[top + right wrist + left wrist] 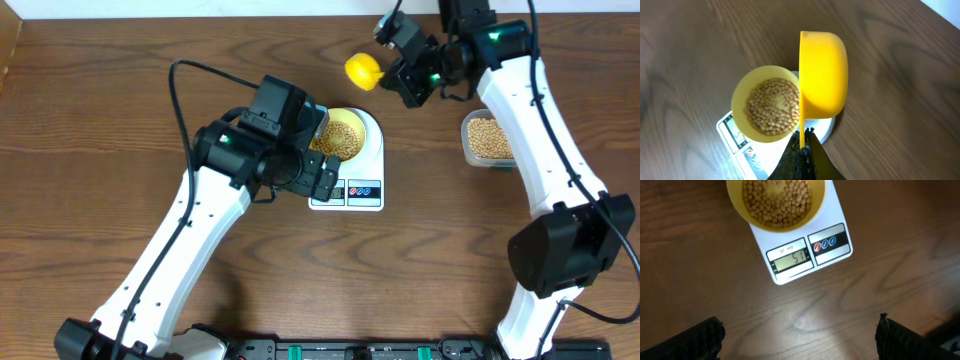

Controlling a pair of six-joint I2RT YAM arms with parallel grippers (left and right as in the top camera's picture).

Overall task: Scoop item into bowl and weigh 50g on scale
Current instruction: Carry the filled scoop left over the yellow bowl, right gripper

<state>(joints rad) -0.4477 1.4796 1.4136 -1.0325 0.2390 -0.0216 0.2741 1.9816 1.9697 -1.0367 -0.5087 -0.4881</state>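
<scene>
The pale yellow bowl (340, 137) (776, 202) (767, 105) stands on the white scale (348, 190) (832, 255) (732, 132), filled with the item, tan beans (777, 197) (771, 106). The scale's display (790, 260) shows digits that look like 51. My right gripper (400, 75) (802, 140) is shut on the thin handle of a bright yellow scoop (363, 70) (822, 75). The scoop hangs tipped on its side beyond the bowl's far edge; its inside is hidden. My left gripper (318, 155) (800, 345) stands open and holds nothing, over the wood by the scale's display end.
A clear plastic tub (488, 140) with more beans sits on the table to the right, under the right arm. The wooden table (120, 120) stretches to the left and in front of the scale.
</scene>
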